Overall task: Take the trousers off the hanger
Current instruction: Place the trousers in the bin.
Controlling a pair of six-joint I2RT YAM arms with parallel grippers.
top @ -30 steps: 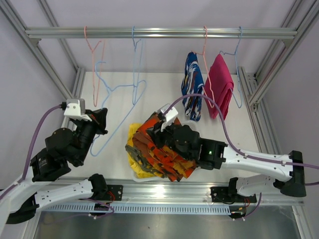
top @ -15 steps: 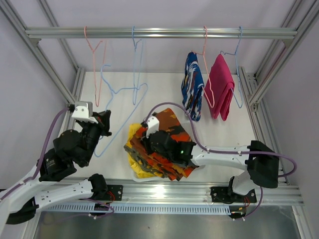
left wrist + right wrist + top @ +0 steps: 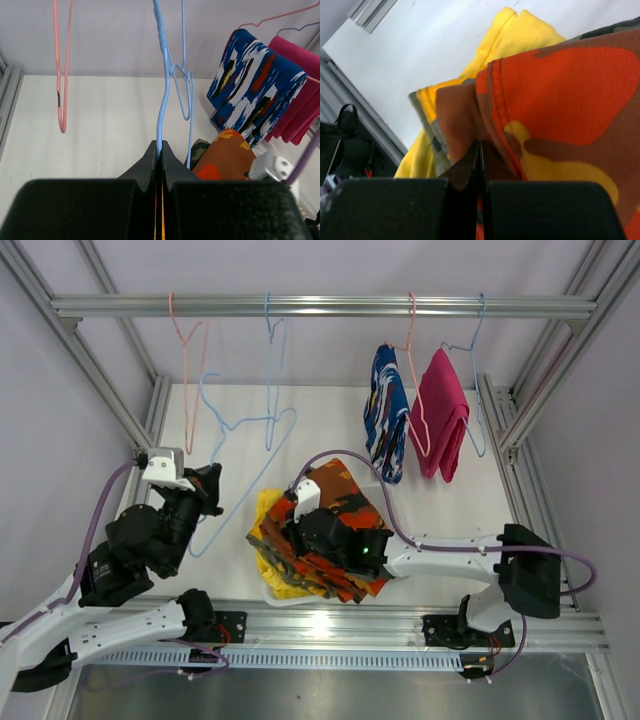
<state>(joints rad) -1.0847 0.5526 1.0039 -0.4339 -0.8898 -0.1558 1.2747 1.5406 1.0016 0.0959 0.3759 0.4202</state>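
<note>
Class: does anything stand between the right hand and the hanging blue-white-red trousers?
Nothing solid seems to. The right hand rests at the orange-black trousers; only its own purple cable arcs across the gap toward the blue-white-red trousers.

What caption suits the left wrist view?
Shut left gripper pinching the blue hanger, blue-white-red trousers hanging beyond.

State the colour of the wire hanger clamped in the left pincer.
Light blue wire hanger, best seen in left wrist view.
</note>
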